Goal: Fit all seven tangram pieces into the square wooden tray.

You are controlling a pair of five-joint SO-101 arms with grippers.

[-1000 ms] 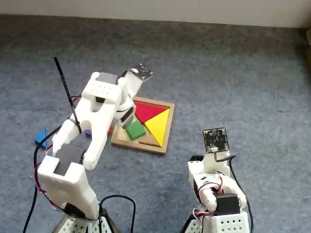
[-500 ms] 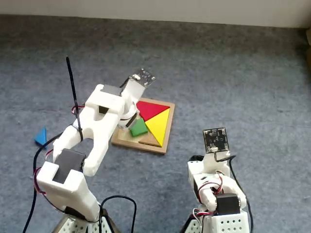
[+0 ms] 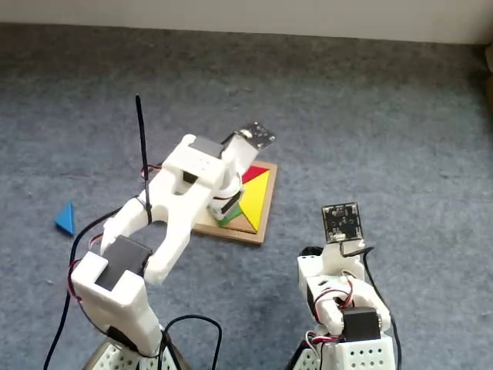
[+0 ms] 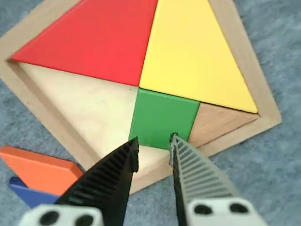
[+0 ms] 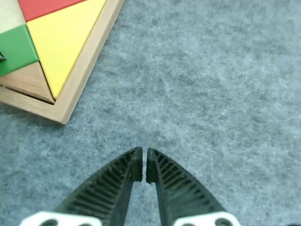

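The square wooden tray holds a red triangle, a yellow triangle and a green square tucked under where the two meet. My left gripper hovers open over the green square's near edge, holding nothing. An orange piece lies on a blue piece on the carpet just outside the tray. In the high view my left arm covers most of the tray. My right gripper is shut and empty over bare carpet, near the tray's corner.
A small blue triangle lies alone on the grey carpet at the far left. The right arm sits folded at the front right. A black cable stands up beside the left arm.
The left arm has swung to the right across the tray and now hides more of it. The green square has shifted slightly towards the yellow triangle. The right arm has not moved.
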